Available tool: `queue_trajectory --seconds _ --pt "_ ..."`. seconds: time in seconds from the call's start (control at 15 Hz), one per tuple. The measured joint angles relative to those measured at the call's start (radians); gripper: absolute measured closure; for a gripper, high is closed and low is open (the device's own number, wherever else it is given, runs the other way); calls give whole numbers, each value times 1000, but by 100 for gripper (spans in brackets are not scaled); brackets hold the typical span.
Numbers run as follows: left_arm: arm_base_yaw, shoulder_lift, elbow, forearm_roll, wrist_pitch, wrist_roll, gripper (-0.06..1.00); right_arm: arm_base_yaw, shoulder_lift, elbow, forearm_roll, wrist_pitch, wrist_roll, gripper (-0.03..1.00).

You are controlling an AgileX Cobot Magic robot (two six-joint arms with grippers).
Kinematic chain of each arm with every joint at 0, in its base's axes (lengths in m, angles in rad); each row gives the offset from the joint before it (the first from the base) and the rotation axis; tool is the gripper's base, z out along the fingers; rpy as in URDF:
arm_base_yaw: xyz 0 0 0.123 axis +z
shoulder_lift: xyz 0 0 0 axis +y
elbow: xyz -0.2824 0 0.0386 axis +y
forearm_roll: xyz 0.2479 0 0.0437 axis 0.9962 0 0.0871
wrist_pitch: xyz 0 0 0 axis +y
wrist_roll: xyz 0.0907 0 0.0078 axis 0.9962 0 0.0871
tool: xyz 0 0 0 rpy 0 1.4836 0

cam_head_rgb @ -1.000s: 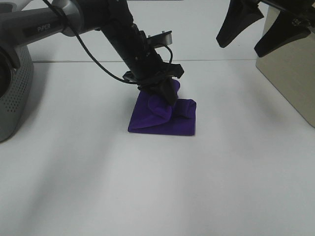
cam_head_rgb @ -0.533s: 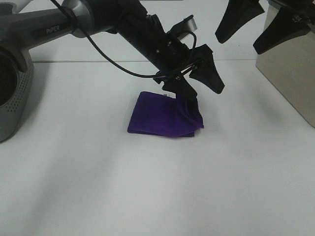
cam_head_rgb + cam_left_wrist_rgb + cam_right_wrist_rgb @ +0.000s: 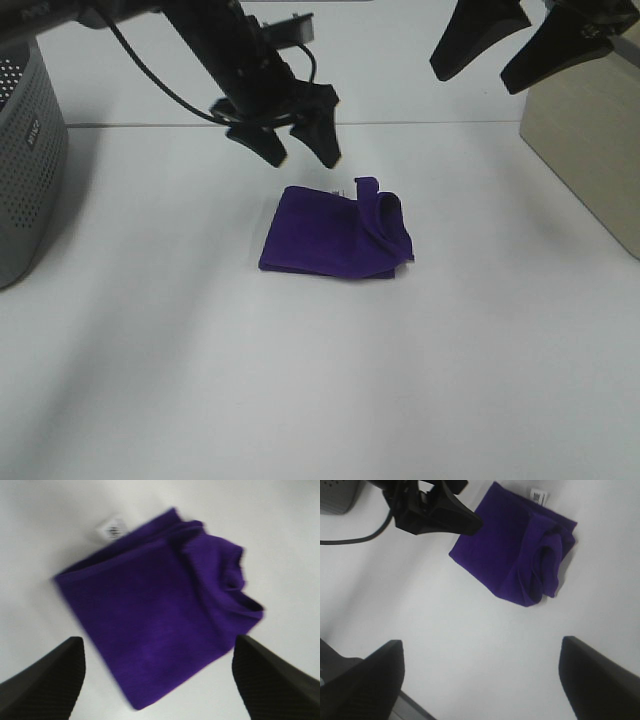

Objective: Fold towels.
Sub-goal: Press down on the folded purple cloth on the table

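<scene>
Towel (image 3: 335, 235) on table (image 3: 320, 390), just clear of spread, empty left fingers (image 3: 266, 148); right fingers (image 3: 476, 36) spread, well apart.

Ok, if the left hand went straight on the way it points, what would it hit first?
Probably the purple towel, centred ahead of the open left hand in its wrist view; nothing between.

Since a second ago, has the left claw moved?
Yes. The left claw opened, lifted off the purple towel and drew back leftward, farther from the beige box.
</scene>
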Motion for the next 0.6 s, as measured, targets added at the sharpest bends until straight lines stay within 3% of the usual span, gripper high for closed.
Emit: queue_trajectory --seconds 0.13,0.33,0.47,0.6 --pt "47 -59 0 201 2 -99 20 1 98 0 148 -28 -185 14" --pt "96 -113 0 249 2 -130 20 33 248 -9 328 -35 -408 14" --pt "98 -136 0 247 3 -130 20 89 371 -68 349 -36 -490 14" --pt "98 -138 0 236 3 -130 20 142 480 -167 307 -36 -511 14"
